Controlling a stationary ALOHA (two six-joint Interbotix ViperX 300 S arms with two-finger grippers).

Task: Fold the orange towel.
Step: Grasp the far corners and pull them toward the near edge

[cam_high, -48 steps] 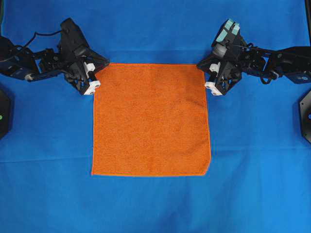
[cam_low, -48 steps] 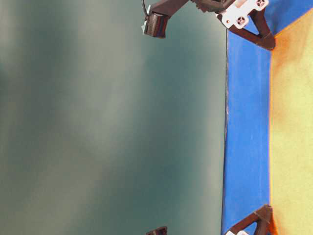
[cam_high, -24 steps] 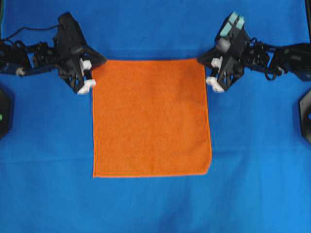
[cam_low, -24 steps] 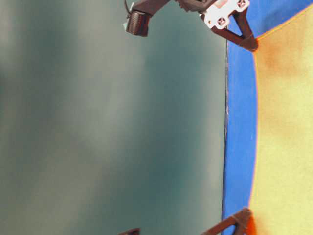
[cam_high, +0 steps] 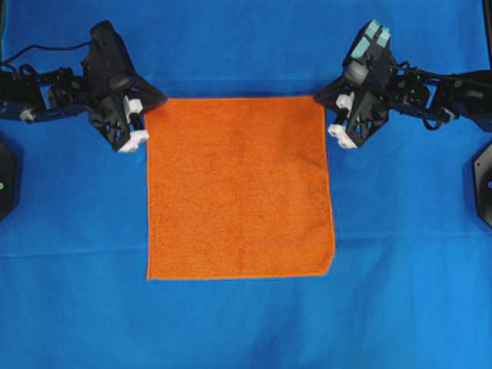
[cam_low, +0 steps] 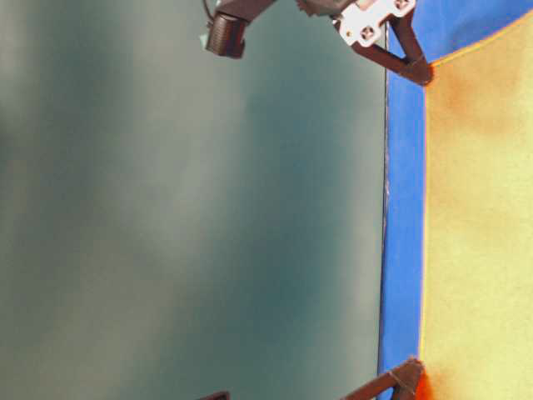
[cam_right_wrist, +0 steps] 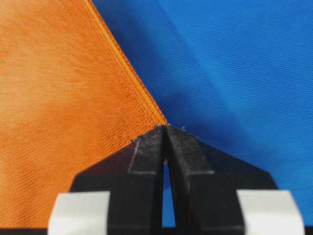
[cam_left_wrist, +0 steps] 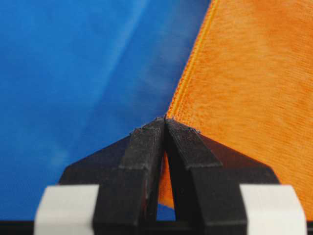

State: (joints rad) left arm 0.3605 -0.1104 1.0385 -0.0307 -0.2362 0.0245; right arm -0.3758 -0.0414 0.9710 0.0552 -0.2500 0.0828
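The orange towel lies spread as a square on the blue sheet. My left gripper is shut on its far left corner, and orange cloth shows between the fingers in the left wrist view. My right gripper is shut on the far right corner. In the table-level view, which is turned on its side, the right gripper is at the top and the left gripper at the bottom. Both pinch the towel at its far edge. The near edge rests flat.
The blue sheet covers the whole table, whose edge shows in the table-level view. Black arm bases stand at the left border and the right border. Both arms reach in from the far sides.
Both grippers have risen a little with the far corners still pinched, so the far edge stands lifted and taut. The near edge has stayed in place.
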